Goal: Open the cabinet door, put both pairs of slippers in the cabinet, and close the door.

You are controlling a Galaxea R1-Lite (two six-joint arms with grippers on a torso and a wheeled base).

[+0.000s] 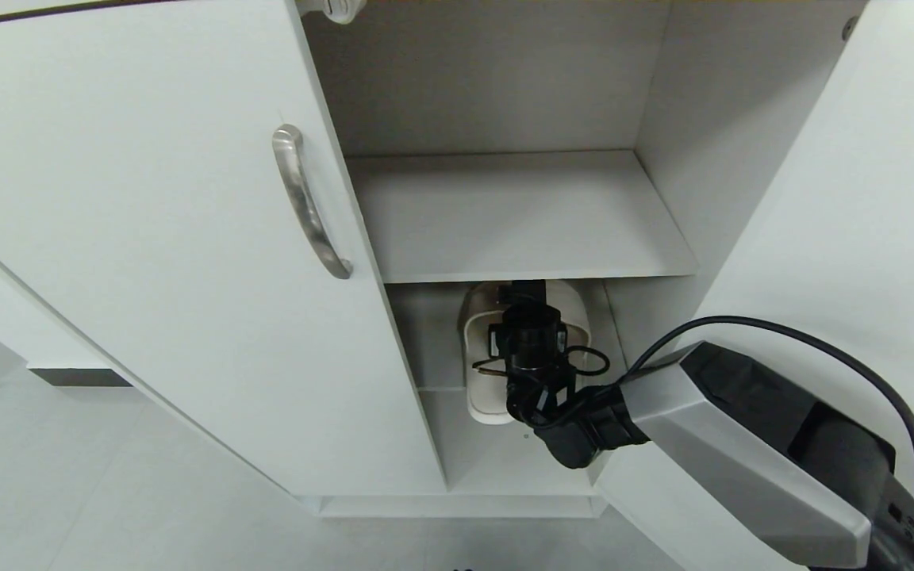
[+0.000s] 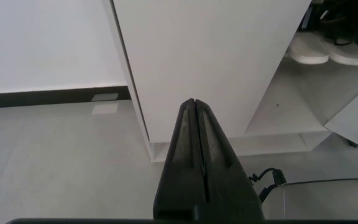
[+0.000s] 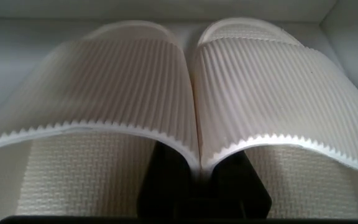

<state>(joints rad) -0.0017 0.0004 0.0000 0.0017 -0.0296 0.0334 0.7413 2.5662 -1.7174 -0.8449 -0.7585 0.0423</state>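
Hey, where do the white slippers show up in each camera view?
Head view: slippers on the cabinet's bottom shelf, under the middle shelf, partly behind the right arm.
Left wrist view: far off on that shelf, past the closed door.
Right wrist view: close up, side by side.
Shared landmark: the bottom shelf.

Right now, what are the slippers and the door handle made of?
The slippers look like soft cream foam or rubber with a matte finish: the straps are ridged and the footbeds have a bumpy, woven-looking pattern. The door handle looks like brushed metal, because it is silvery with a soft shine.
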